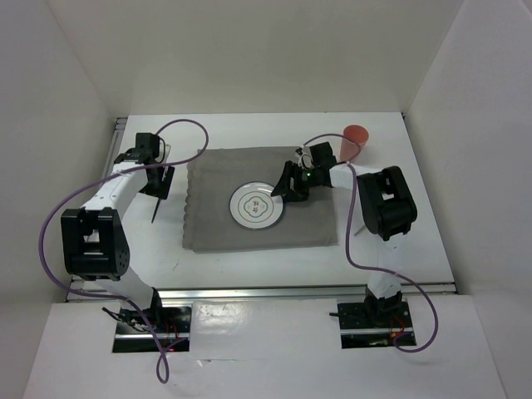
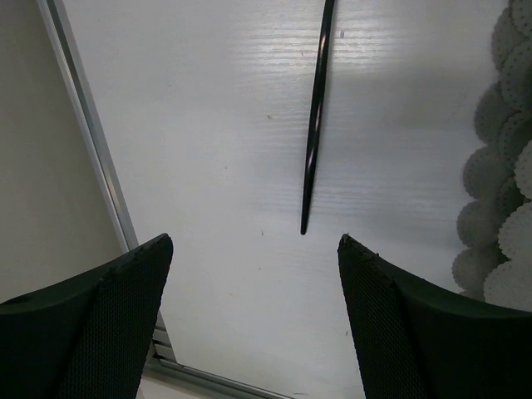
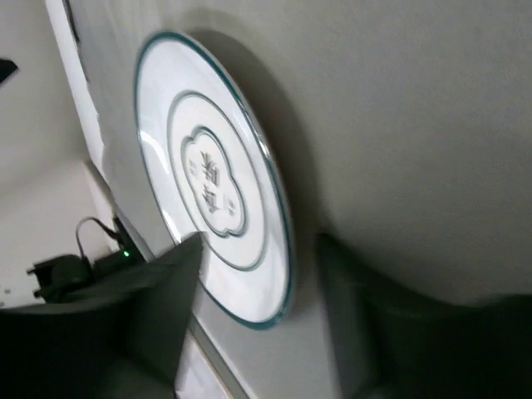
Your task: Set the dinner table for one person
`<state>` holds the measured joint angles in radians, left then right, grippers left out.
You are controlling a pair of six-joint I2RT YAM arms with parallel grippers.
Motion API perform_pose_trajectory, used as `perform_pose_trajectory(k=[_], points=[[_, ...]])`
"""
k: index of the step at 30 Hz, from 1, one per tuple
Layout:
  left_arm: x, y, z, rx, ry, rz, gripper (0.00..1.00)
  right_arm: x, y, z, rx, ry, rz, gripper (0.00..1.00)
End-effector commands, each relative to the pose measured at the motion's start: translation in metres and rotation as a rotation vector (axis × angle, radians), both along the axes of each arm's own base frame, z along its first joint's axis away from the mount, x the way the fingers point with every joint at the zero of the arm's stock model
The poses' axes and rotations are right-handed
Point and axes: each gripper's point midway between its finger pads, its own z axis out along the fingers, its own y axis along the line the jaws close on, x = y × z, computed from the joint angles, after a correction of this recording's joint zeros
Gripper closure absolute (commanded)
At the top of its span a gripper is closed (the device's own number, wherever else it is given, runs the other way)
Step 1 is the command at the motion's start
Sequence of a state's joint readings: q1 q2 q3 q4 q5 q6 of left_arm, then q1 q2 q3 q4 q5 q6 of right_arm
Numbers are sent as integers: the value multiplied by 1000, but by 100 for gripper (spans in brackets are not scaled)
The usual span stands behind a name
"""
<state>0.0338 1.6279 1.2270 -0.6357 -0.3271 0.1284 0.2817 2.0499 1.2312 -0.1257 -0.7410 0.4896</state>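
One plate on the dinner table lies beside the right hand.

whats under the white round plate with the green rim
The grey scallop-edged cloth mat, lying on the white dinner table. The mat patch beneath the plate is hidden.

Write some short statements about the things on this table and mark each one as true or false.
1. The plate lies on the grey mat. True.
2. The red cup stands on the plate. False: it stands on the bare table, beyond the mat's far right corner.
3. The left gripper holds the black utensil. False: it is open, and the utensil lies on the table, left of the mat.
4. The right gripper is open at the plate's rim. True.
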Motion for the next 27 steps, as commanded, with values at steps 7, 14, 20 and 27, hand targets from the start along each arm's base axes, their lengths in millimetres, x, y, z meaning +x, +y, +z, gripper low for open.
perform_pose_trajectory(k=[7,14,20,27], points=[[21,2,-1,19,-17,-45,15,34,-15,56,-387,-252,-119,1],[48,-10,-56,-39,126,-177,21,18,-23,108,-396,-334,-177,1],[89,-18,-83,-92,145,-186,24,3,-35,141,-385,-370,-226,1],[70,-21,-102,-132,273,-143,44,-22,-70,142,-462,-310,-304,1]])
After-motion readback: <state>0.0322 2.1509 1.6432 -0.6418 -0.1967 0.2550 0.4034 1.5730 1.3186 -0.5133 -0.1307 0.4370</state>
